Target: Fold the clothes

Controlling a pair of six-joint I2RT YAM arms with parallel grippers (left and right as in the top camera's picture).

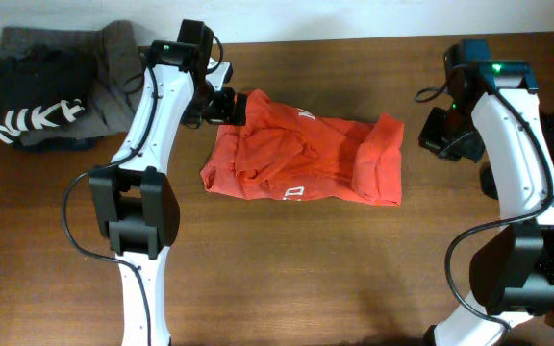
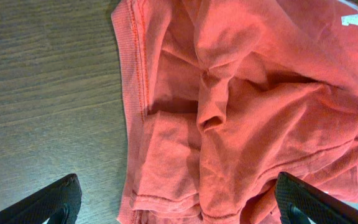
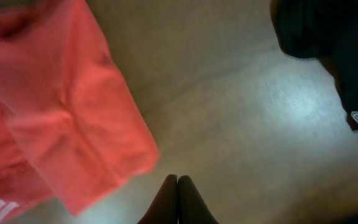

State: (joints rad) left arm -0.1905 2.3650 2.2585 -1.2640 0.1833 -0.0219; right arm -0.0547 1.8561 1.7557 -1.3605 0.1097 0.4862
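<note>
While both claws sit up at the far half of the table (image 1: 306, 269), the red shirt (image 1: 306, 159) lies bunched at centre, seen from overhead. Long axis runs 9 to 3, slightly tilted, 9 o'clock end wider. Can't tell which end is the collar; white print shows at the 12 edge and again near the 6 edge.

Left claw (image 1: 225, 106): fully released, fingers (image 2: 58, 200) spread wide, hanging over the shirt's 10 o'clock corner. A stitched ribbed hem runs along the cloth edge under me, with bare wood on the 9 side of it.

Right claw (image 3: 177, 182): clenched tight, nothing between the tips, over bare wood just off the shirt's 3 o'clock edge. Not touching cloth.

Room: wide open wood from 4 through 8, between the arm bases. A strip of wood is free at 12 behind the shirt. A dark clothes pile (image 1: 41, 91) sits at 10, at the table edge, well apart from the shirt.
</note>
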